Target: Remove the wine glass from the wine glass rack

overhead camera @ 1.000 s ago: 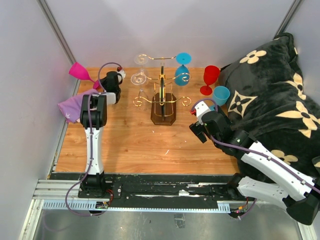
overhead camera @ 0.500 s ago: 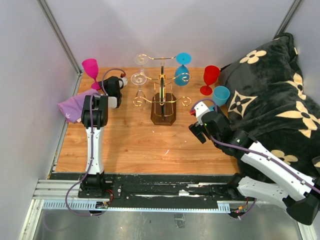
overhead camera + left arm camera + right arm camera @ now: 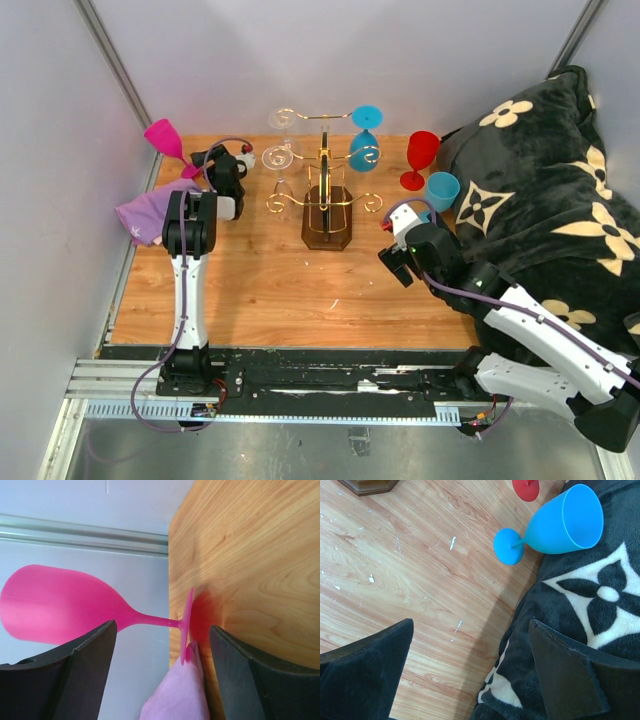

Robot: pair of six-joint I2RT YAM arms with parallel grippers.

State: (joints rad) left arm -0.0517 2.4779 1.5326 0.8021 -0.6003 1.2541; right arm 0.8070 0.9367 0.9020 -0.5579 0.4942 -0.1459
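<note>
The wine glass rack (image 3: 326, 196), gold wire on a dark base, stands mid-table with clear glasses (image 3: 279, 156) and a blue glass (image 3: 366, 140) hanging from it. A pink wine glass (image 3: 160, 137) is off the rack at the table's far left edge and tilts toward the left wall. In the left wrist view its foot (image 3: 188, 622) touches the wood beside a pink cloth (image 3: 175, 695). My left gripper (image 3: 205, 160) (image 3: 162, 626) is open, with the stem in the gap at the fingertips and touching neither finger. My right gripper (image 3: 398, 262) (image 3: 470, 625) is open and empty over the table's right side.
A red glass (image 3: 420, 158) stands right of the rack. A blue glass (image 3: 441, 189) (image 3: 560, 525) leans against a black flowered blanket (image 3: 540, 180) covering the right side. The left wall (image 3: 60, 200) is close to the pink glass.
My left gripper has opened and let go of the pink glass. The glass went from tilted to upright, then tipped back toward the left wall. The right arm stayed still.
</note>
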